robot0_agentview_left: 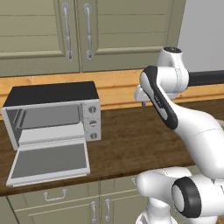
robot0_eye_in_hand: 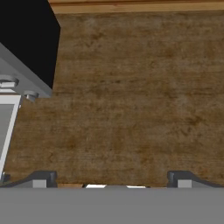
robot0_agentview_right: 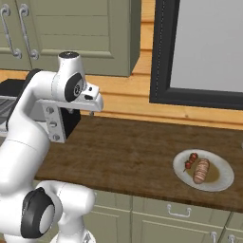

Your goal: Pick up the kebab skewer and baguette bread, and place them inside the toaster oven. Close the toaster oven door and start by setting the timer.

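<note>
The toaster oven (robot0_agentview_left: 52, 116) stands at the left of the wooden counter, and its door (robot0_agentview_left: 49, 162) lies dropped open in front of it. The kebab skewer (robot0_agentview_right: 191, 161) and the baguette bread (robot0_agentview_right: 201, 171) lie side by side on a grey plate (robot0_agentview_right: 224, 179) far to the right. My gripper (robot0_agentview_left: 143, 103) (robot0_agentview_right: 91, 112) hangs above bare counter just right of the oven, pointing down. In the hand view its fingertips (robot0_eye_in_hand: 41, 179) stand wide apart, open, with nothing between them. The oven's black side (robot0_eye_in_hand: 26, 39) and a door edge (robot0_eye_in_hand: 6, 127) show at that view's left.
Green wall cabinets (robot0_agentview_left: 78, 30) hang above the counter, and a dark-framed window (robot0_agentview_right: 199, 47) sits behind the plate. A wide stretch of wooden counter (robot0_agentview_right: 128, 152) lies between the oven and the plate. Drawers run below the counter's front edge.
</note>
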